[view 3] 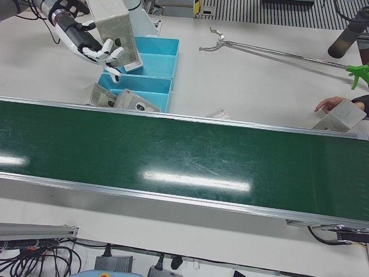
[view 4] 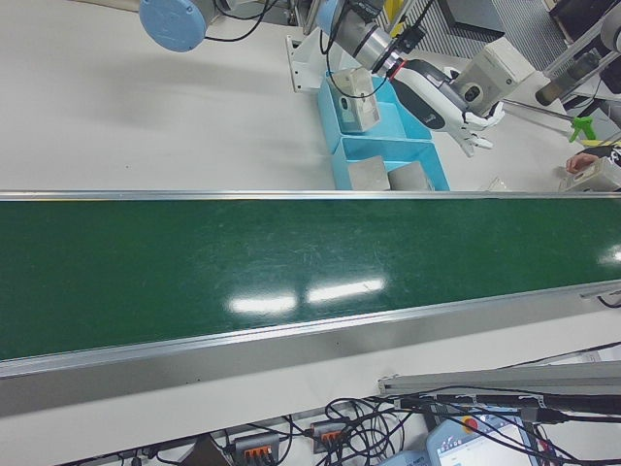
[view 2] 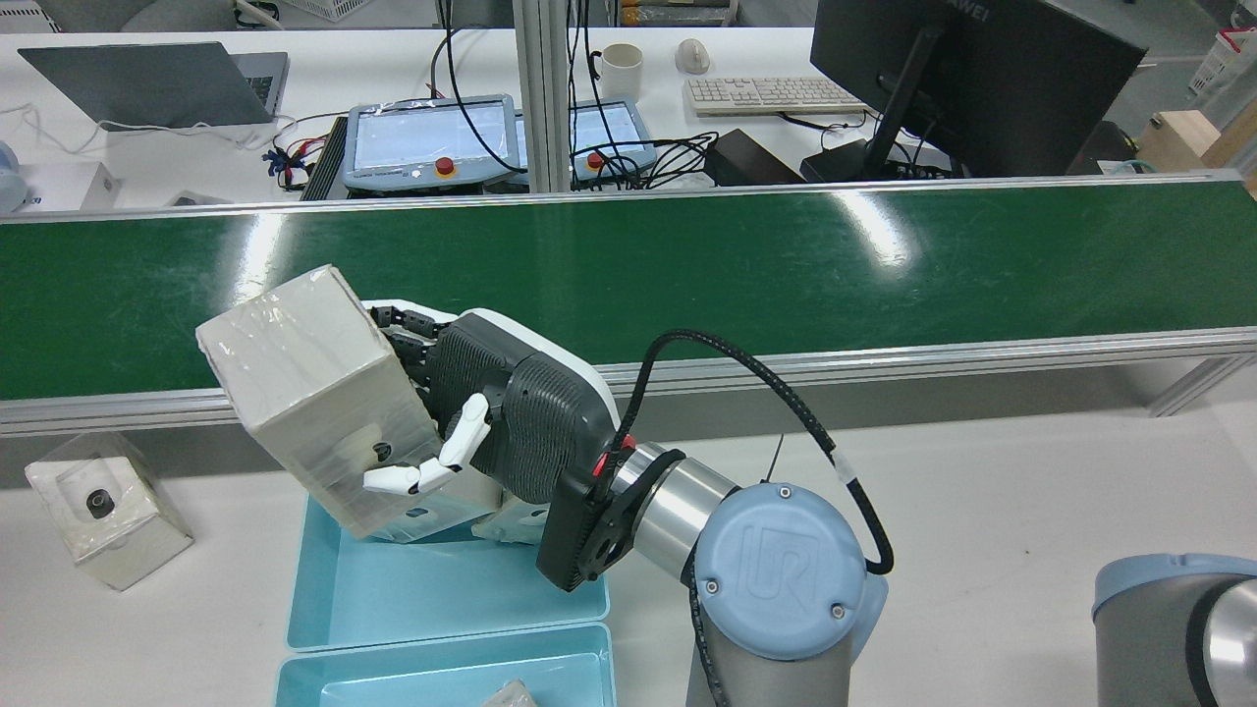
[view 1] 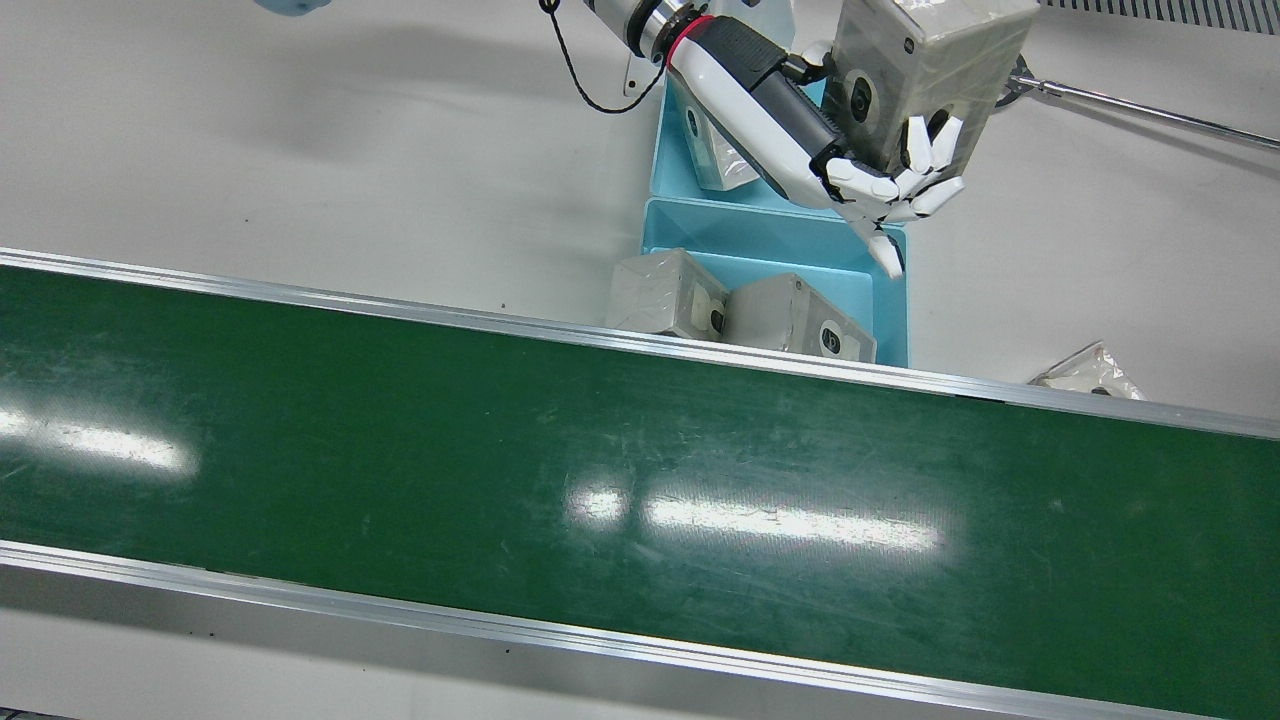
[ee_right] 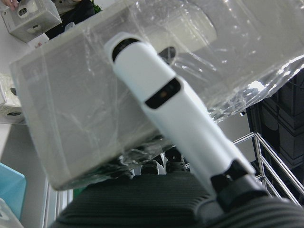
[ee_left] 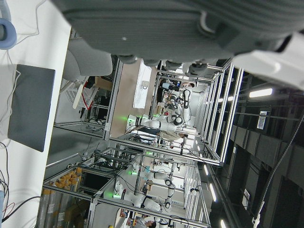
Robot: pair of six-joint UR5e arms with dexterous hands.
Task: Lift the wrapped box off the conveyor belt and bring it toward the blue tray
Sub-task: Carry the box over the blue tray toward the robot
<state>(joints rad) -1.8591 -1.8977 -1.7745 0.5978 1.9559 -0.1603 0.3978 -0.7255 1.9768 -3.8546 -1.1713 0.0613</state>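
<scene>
My right hand is shut on the wrapped box, a pale box in clear film, and holds it tilted in the air. The box also shows in the rear view, the left-front view and the right hand view, with fingers across its face. It hangs over the blue tray and that tray's edge, off the green conveyor belt. The tray holds two wrapped boxes against the belt rail. Of my left hand the dark palm, fingertips and part of the white thumb show.
A second blue tray behind the first holds another wrapped box. A loose wrapped box lies on the table beside the trays. A metal reacher tool lies on the table. A person's hand holds a box at the belt's far end.
</scene>
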